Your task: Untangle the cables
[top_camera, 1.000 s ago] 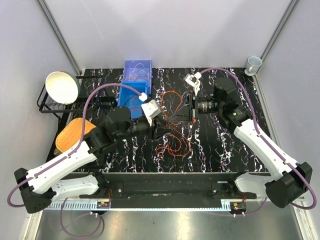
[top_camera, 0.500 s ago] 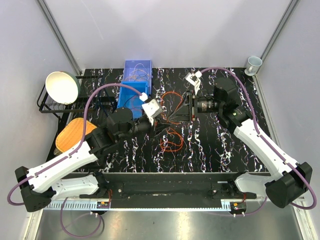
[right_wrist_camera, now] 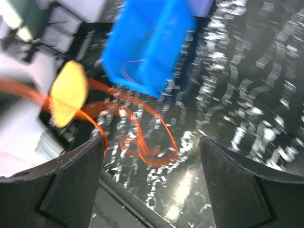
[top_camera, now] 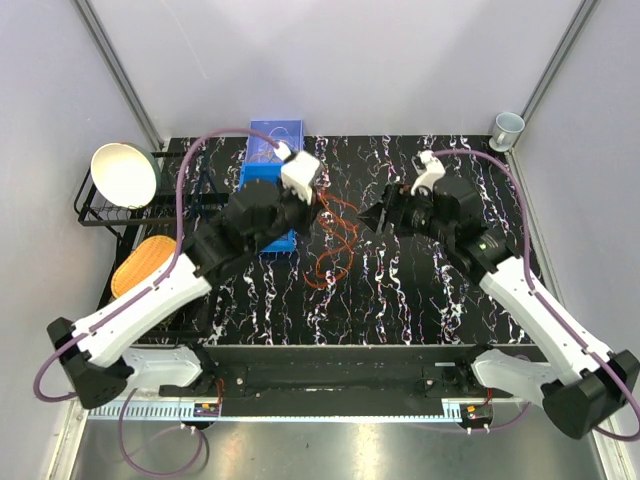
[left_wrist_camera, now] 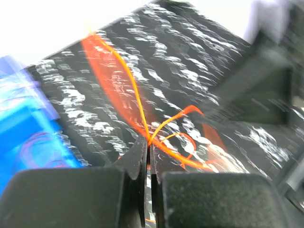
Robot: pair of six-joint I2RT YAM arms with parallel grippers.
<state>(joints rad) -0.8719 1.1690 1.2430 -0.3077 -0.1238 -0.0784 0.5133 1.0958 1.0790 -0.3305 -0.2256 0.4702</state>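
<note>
The cables (top_camera: 335,243) are thin orange and red wires hanging in loose loops above the black marbled table (top_camera: 420,300), just right of the blue bin. My left gripper (top_camera: 317,205) hangs over their far end, shut on an orange strand; in the left wrist view the strands (left_wrist_camera: 127,90) run up and fan out from the pinched jaws (left_wrist_camera: 148,142). My right gripper (top_camera: 371,218) stands open to the right of the bunch, holding nothing. In the right wrist view the cable loops (right_wrist_camera: 142,145) hang in the air beyond its wide-apart fingers (right_wrist_camera: 71,180).
A blue bin (top_camera: 270,165) stands at the back, right behind my left wrist, with thin wires inside (right_wrist_camera: 135,66). A white bowl (top_camera: 125,173) sits on a black rack at the far left, a yellow-orange object (top_camera: 140,265) in front of it. A cup (top_camera: 507,128) is at the back right corner.
My left gripper shut on an orange strand and moved back toward the bin, drawing the cables along. My right gripper opened, let go of the cables and drew back to the right.
</note>
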